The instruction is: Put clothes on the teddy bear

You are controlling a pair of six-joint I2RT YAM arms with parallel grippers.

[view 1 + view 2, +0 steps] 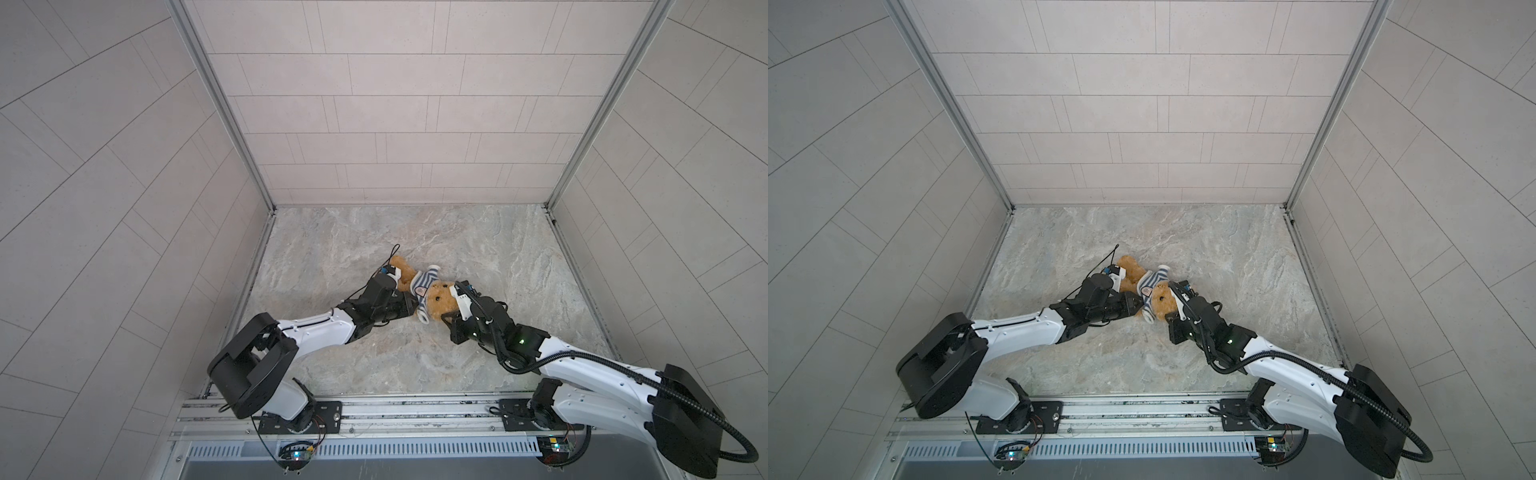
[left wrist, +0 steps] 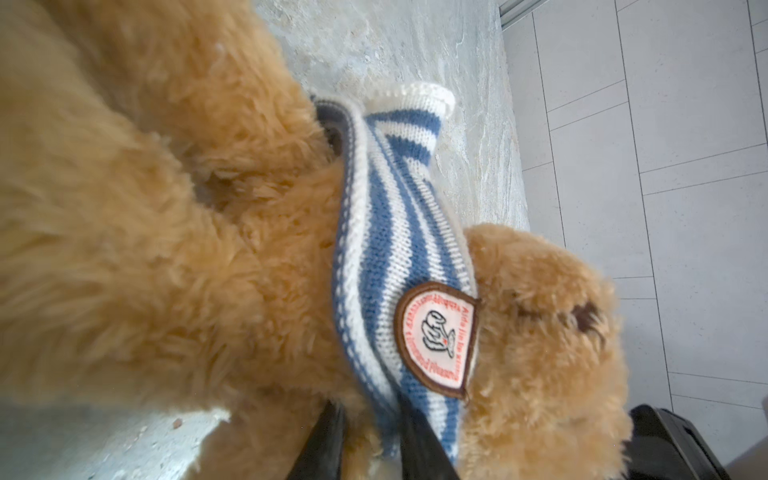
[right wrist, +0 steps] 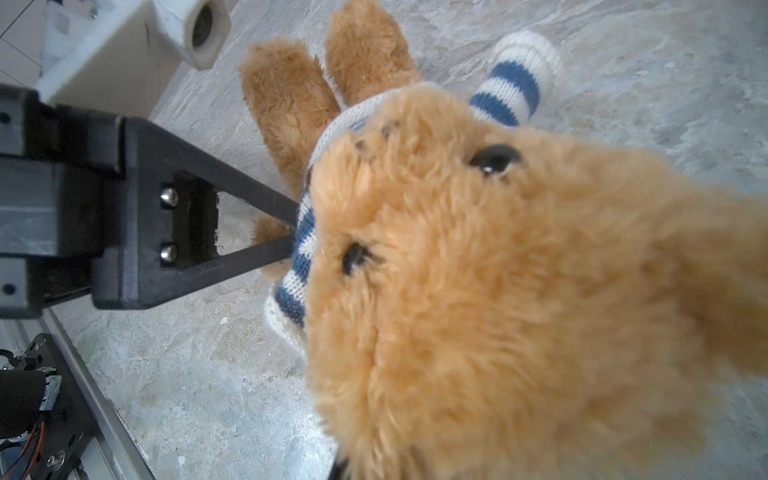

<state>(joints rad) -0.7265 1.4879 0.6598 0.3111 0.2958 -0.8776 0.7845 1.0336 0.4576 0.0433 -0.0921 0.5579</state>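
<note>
Two arms: both come in low from the near rail and meet at the teddy bear, one on each side of it.
Teddy bear: flat on the marbled surface, about mid-way across, between the two hands in both top views. Its head points toward the right arm and its bare furry legs point off to the far left.
Striped shirt: blue and white knit, bunched in a band round the bear's neck and chest, with belly and legs uncovered. In the left wrist view the hem runs across the fur and the badge sits right beside the muzzle.
Sleeves: one striped sleeve pokes out on the far side of the head, and a white cuff shows on the near side.
Left hand: down at the shirt's near edge. The right wrist view catches its two black fingers narrowing toward the stripes. Its own camera shows them a little apart, with knit and fur between. Pinching or only touching? Cannot tell.
Right hand: tucked against the bear's head, jaws closed in the fur. Its own camera gets the face up close, bead eyes and all.
</note>
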